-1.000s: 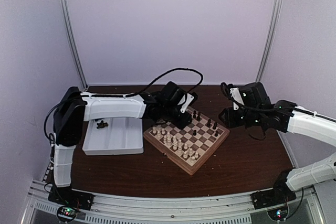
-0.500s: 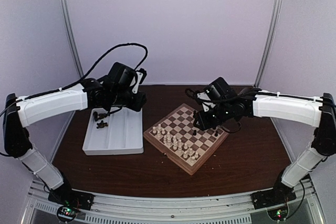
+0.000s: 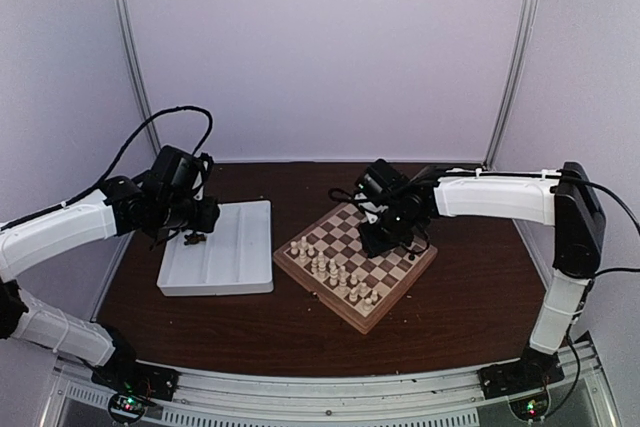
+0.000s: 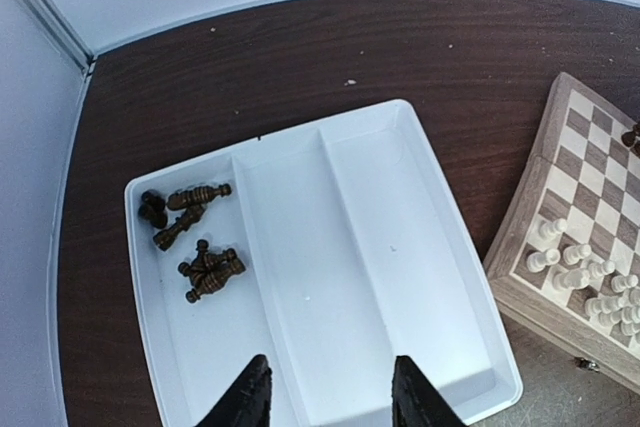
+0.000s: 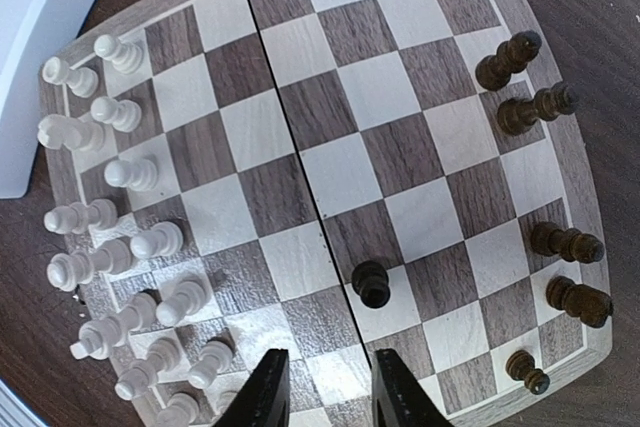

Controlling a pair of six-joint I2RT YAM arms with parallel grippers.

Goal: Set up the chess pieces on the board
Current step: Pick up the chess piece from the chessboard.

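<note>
The board (image 3: 330,299) lies at the table's middle, also in the right wrist view (image 5: 300,97). Several dark chess pieces (image 5: 535,109) stand along its far edge, and one dark pawn (image 5: 372,283) stands alone further in. More dark pieces (image 4: 200,265) lie in the left compartment of a white tray, also seen from above (image 3: 193,238). My left gripper (image 4: 330,392) is open and empty over the tray's middle compartment (image 3: 197,219). My right gripper (image 5: 328,377) is open and empty over the board (image 3: 380,237), the lone pawn just beyond its right finger.
The white tray (image 3: 225,272) sits left of the board, its rim in the left wrist view (image 4: 420,137). Cream-white pieces (image 5: 100,197) crowd the board's near side (image 3: 335,272). Dark wooden table (image 3: 470,307) around; walls close on both sides.
My left arm has swung from the board back to the left, over the tray. My right arm has moved in from the right to hover over the board's middle.
</note>
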